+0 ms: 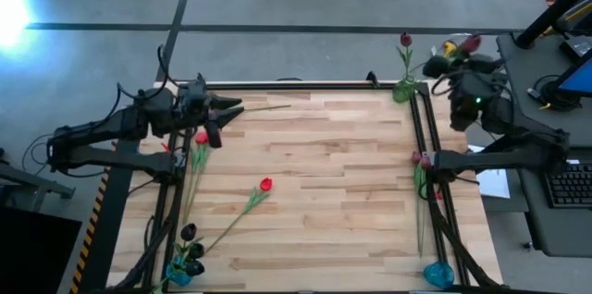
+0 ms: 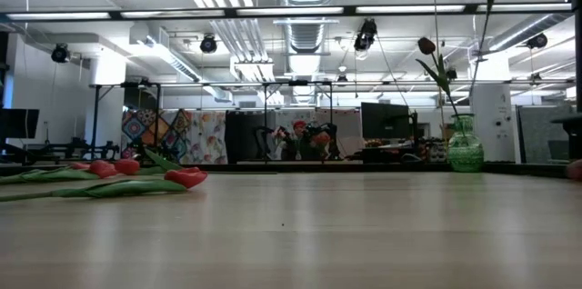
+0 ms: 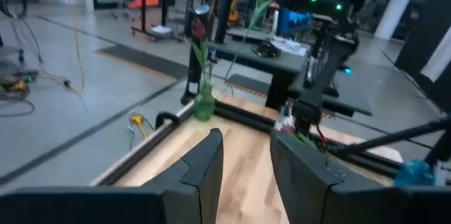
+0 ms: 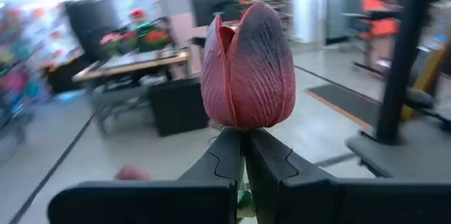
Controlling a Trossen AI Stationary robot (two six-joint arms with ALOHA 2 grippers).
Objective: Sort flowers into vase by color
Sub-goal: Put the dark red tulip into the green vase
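Observation:
My right gripper (image 4: 244,138) is raised past the table's far right corner and shut on a maroon flower (image 4: 248,65). Its head shows in the high view (image 1: 471,44), and its stem (image 3: 248,23) hangs down beside the green vase (image 1: 404,91). That vase stands at the far right corner and holds one maroon flower (image 3: 199,23). My left gripper (image 3: 246,146) is open and empty over the far left of the table (image 1: 231,107). A red flower (image 1: 265,184) lies mid-table. More red flowers (image 1: 201,137) lie at the left edge, and maroon ones (image 1: 421,158) at the right edge. My right gripper pinches the maroon flower between its two fingers at the top of the stem (image 4: 244,129), right under the head. The head stands upright above the fingertips. The flower is lifted clear, with its stem hanging below the gripper.
A blue vase (image 1: 180,271) with near-black flowers stands at the near left corner, and another blue vase (image 1: 439,274) at the near right corner. A thin green stem (image 1: 268,106) lies just beyond my left fingertips. Dark frame rails (image 1: 427,137) border the table. A yellow object (image 1: 450,49) lies beyond the far edge.

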